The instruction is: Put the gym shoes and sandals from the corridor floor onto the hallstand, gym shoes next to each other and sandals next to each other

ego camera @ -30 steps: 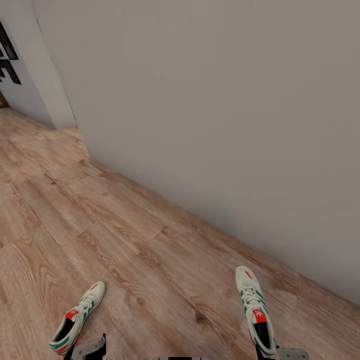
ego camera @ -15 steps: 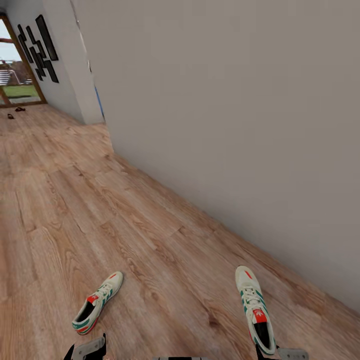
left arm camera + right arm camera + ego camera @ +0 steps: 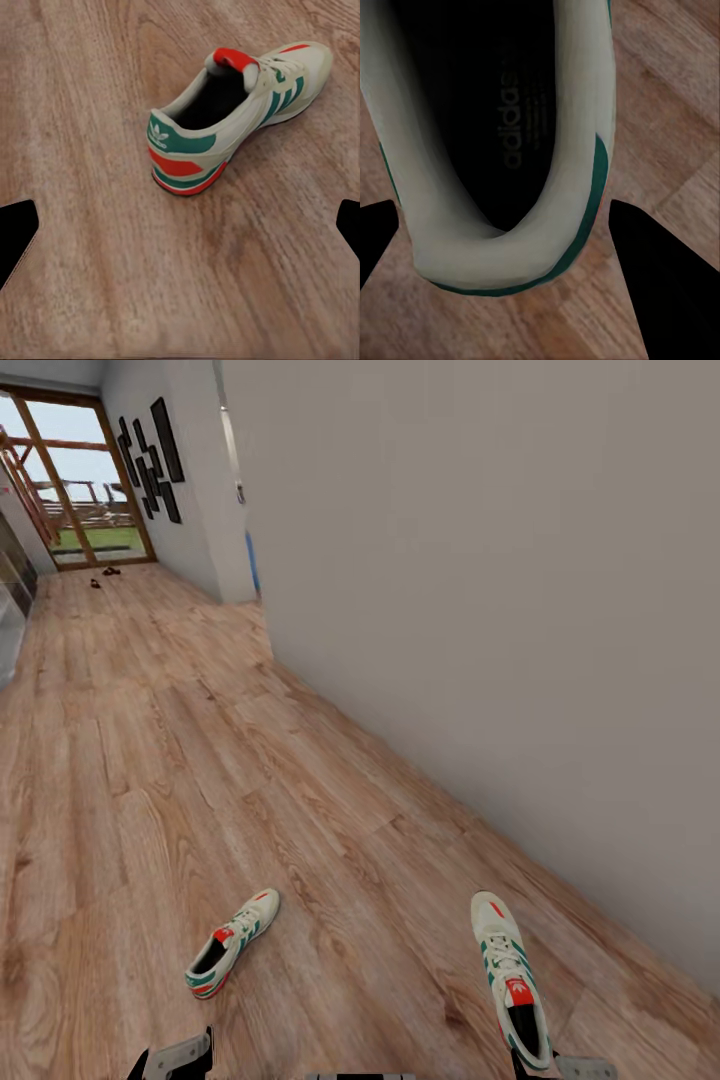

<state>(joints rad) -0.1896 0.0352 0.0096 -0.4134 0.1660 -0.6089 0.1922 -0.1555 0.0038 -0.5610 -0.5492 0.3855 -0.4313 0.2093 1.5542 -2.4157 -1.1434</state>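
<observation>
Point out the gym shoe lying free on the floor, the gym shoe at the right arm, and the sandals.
Free gym shoe (image 3: 232, 945), head view, on its laces.
Right-arm gym shoe (image 3: 510, 975), head view, on its laced upper.
Sandals (image 3: 104, 575), head view, small dark shapes far down the corridor by the glass door.

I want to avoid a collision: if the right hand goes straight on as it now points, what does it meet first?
Most likely the corridor floor, as the gym shoe between the right hand fingers is already held and moves with the hand; depth is unclear.

A: Where do the shoes lie?
B: Left gym shoe (image 3: 232, 957) on the corridor floor (image 3: 150, 780), left of centre; right gym shoe (image 3: 510, 978) nearer the wall (image 3: 480, 590).
A: Farther back?
B: Two sandals (image 3: 103, 576) before the doorway (image 3: 75, 480).
</observation>
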